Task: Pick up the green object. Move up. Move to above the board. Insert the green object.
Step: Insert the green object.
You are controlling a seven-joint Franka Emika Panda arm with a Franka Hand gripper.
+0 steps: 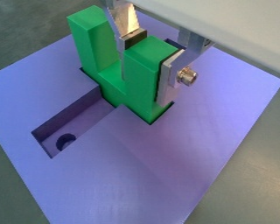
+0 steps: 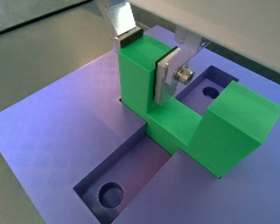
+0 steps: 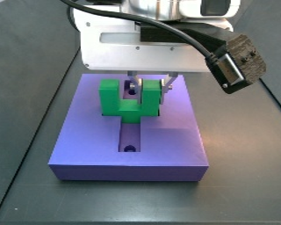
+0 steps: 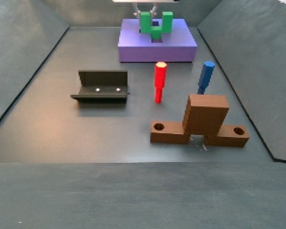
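Note:
The green object (image 1: 130,87) stands upright with its base down in the cross-shaped recess of the purple board (image 1: 166,166), prongs up. My gripper (image 1: 150,63) is over the board, shut on one prong, with a silver finger plate (image 1: 170,77) flat against its side. Both also show in the wrist view where the green object (image 2: 213,131) sits on the board (image 2: 60,140) under my gripper (image 2: 146,63). In both side views the green object (image 3: 122,101) (image 4: 155,27) sits on the board (image 3: 131,154) (image 4: 157,49) under the gripper (image 3: 147,86). A round hole (image 1: 66,140) lies bare in the recess.
On the dark floor, away from the board, stand the fixture (image 4: 100,87), a red peg (image 4: 160,82), a blue peg (image 4: 206,78) and a brown block on a base (image 4: 200,121). Grey walls enclose the floor. A camera (image 3: 237,60) hangs off the wrist.

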